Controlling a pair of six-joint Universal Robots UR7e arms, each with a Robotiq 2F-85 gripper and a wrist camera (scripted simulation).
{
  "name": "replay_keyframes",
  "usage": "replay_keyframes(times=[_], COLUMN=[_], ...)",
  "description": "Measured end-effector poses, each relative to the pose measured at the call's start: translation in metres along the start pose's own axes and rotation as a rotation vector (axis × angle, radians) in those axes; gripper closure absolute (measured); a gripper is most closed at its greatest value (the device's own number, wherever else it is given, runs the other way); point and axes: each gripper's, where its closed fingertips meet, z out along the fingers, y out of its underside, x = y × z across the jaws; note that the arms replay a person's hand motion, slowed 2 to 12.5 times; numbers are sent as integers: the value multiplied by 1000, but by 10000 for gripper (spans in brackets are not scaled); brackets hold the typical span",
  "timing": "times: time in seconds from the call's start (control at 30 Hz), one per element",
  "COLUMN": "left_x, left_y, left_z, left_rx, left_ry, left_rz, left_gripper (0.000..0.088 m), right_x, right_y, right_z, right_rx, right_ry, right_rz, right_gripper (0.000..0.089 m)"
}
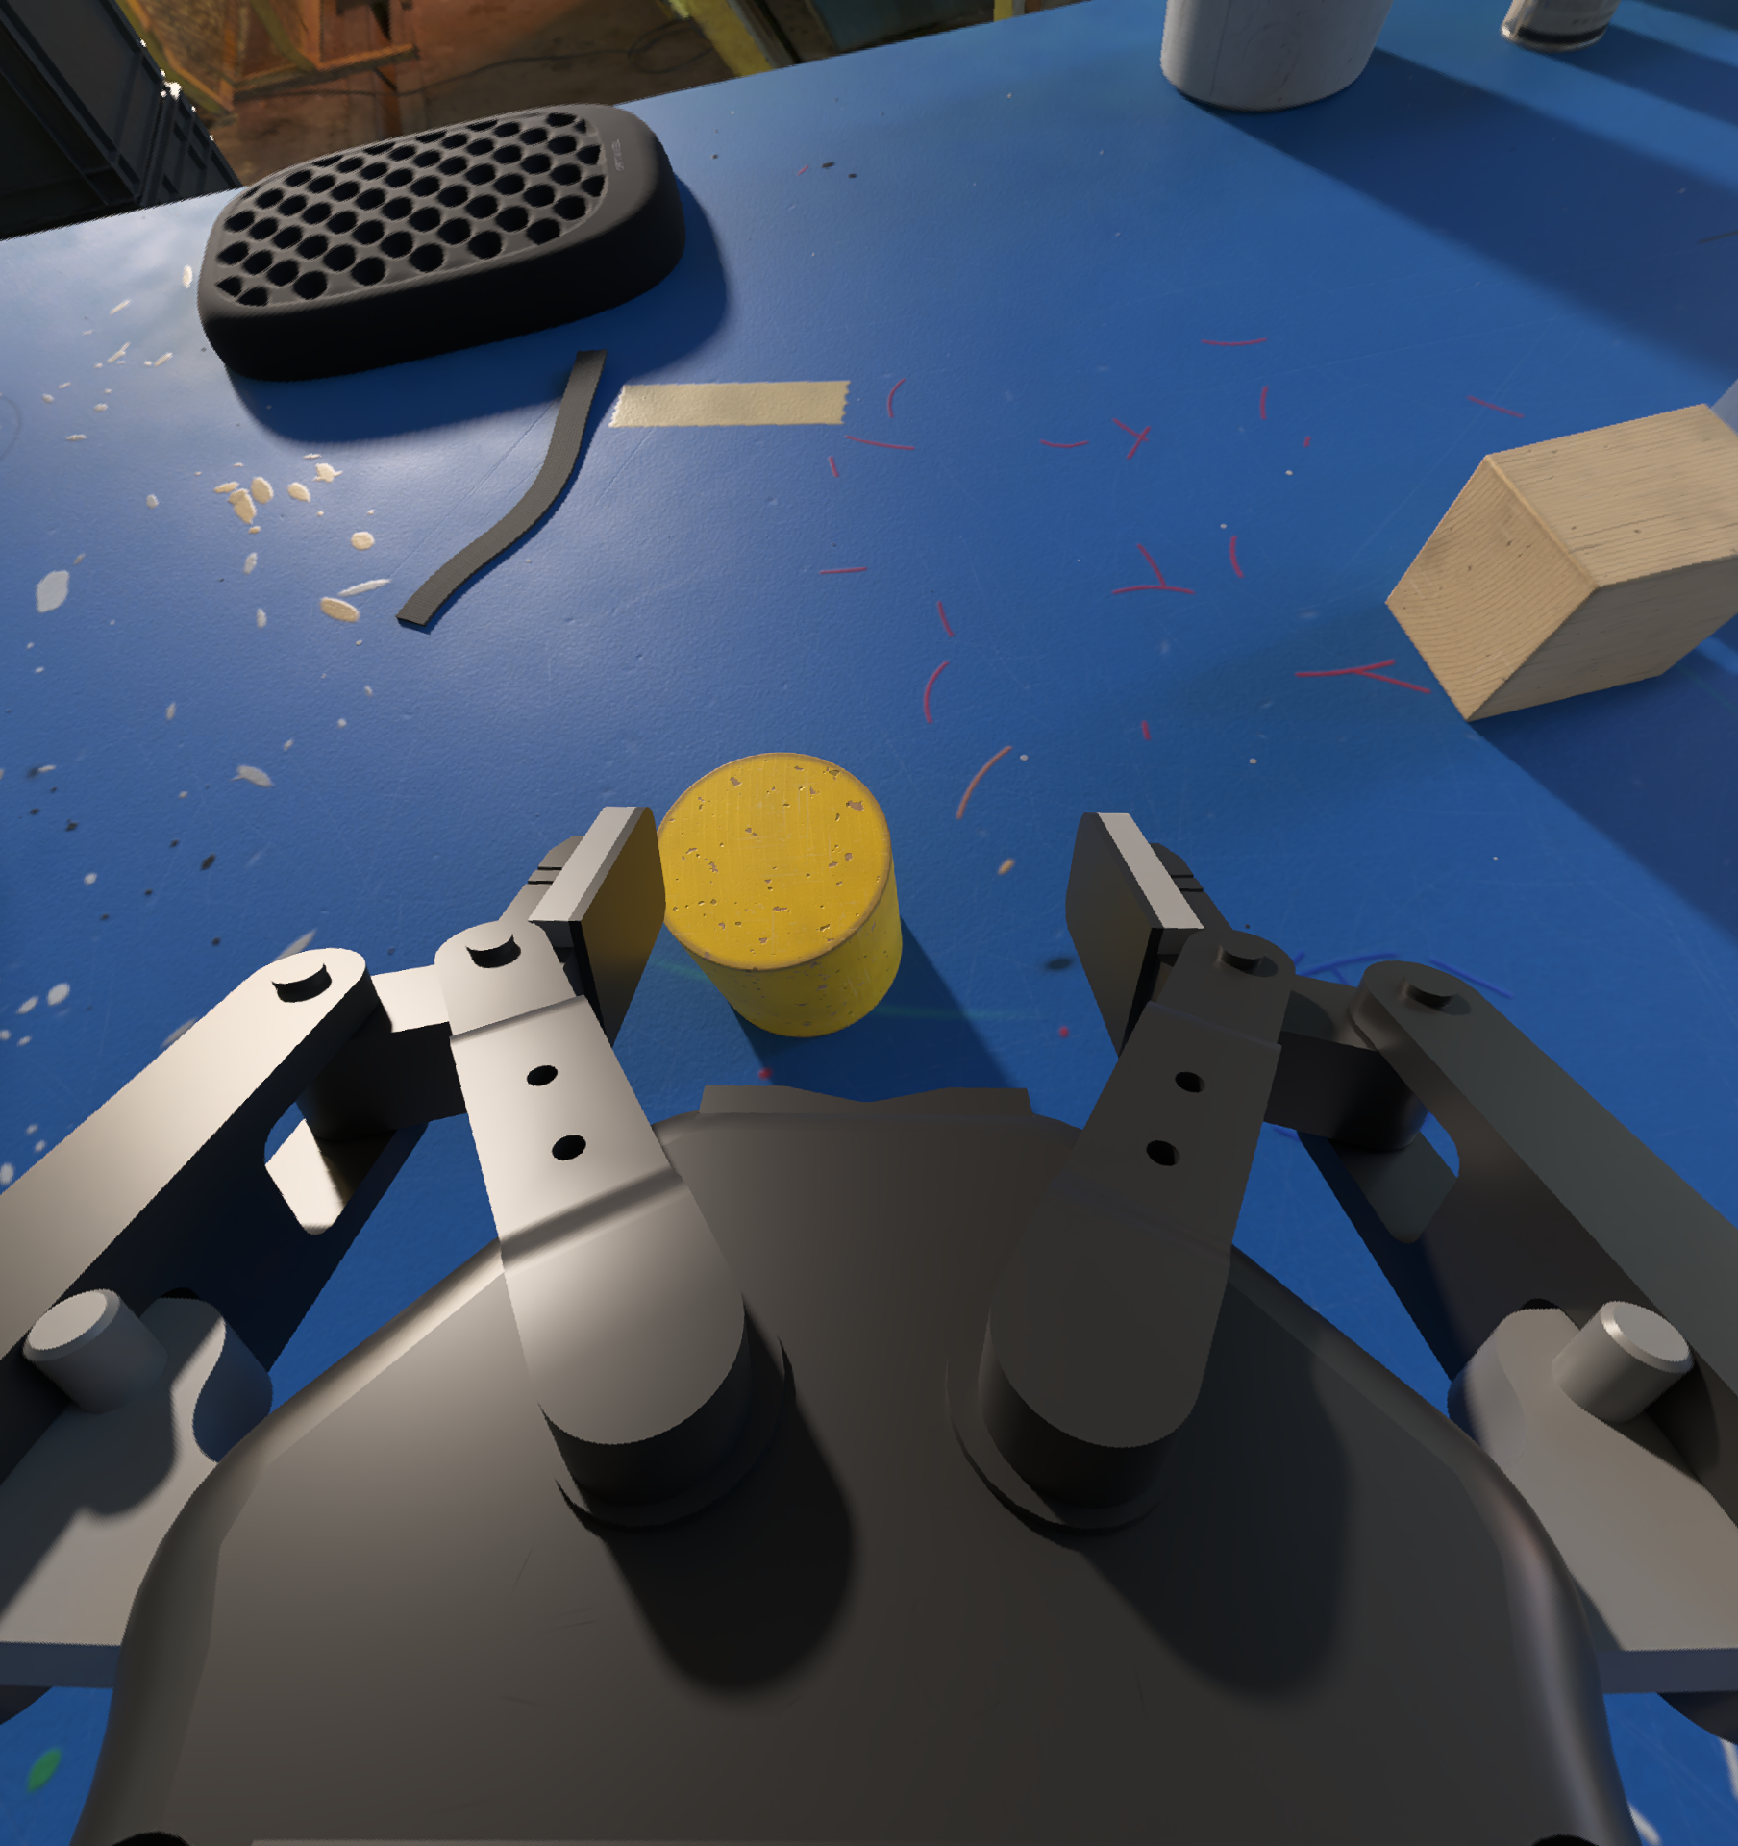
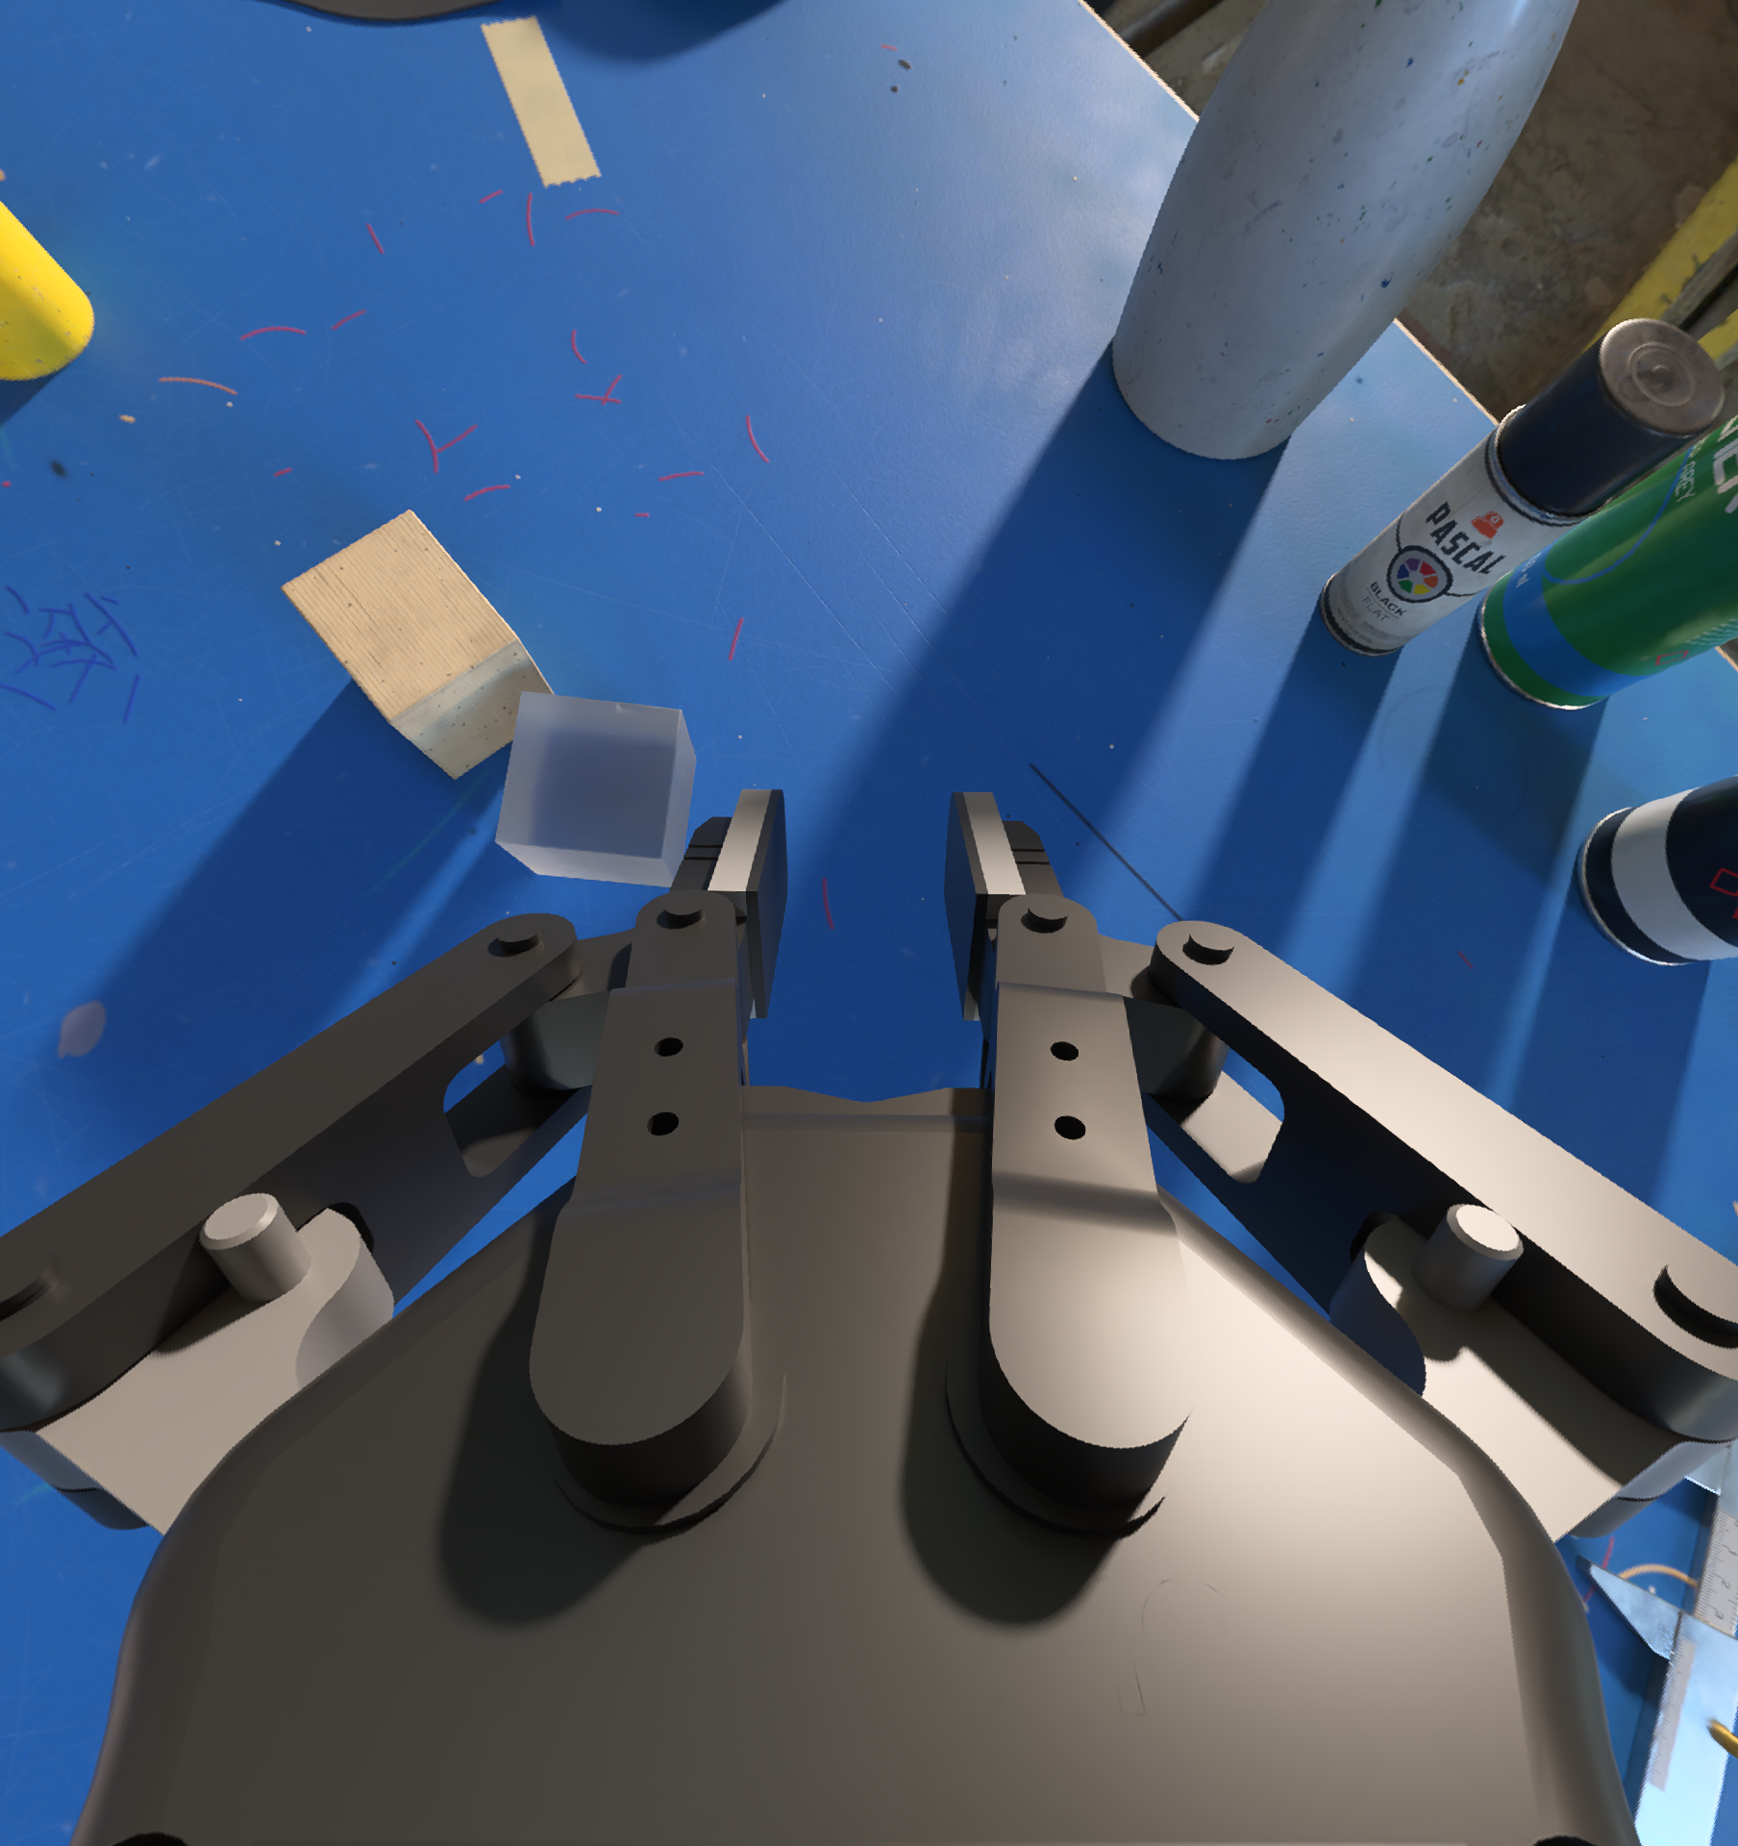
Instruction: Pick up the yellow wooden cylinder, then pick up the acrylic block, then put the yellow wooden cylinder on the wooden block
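Left gripper [image 1: 865, 879] spread wide; upright yellow wooden cylinder [image 1: 780, 889] sits between fingers, toward nine o'clock. Right gripper [image 2: 865, 879] parted, empty; clear acrylic block [image 2: 595, 789] at ten o'clock.

Left gripper [image 1: 865, 899] angled down toward the surface, jaws spread wide; right gripper [image 2: 867, 889] likewise pitched downward, jaws parted with nothing between them.

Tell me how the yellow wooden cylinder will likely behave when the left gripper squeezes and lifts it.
The yellow wooden cylinder stands upright on a flat end on the blue table, so it probably won't roll unless tipped. Its curved side gives the flat fingers of the open left gripper narrow contact, so it might pivot. Being solid-looking wood, it should stay stiff.
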Motion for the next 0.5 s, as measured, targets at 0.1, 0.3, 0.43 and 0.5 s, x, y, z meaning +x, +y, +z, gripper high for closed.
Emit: replay_keyframes(times=[0.1,0.3,0.43,0.5], left_x=[-1,-7,-12,-14], left_y=[2,9,11,13], left_z=[4,12,16,18], left_rx=[-17,-63,-84,-93], left_ry=[-21,-82,-122,-136], left_rz=[12,48,72,81], left_gripper=[173,176,176,176], right_x=[-1,-3,-5,-7], right_y=[2,5,6,7], right_z=[2,7,11,13], right_rx=[-11,-39,-55,-62], right_ry=[-2,-4,-6,-7], right_rz=[4,9,12,15], right_gripper=[592,559,530,517])
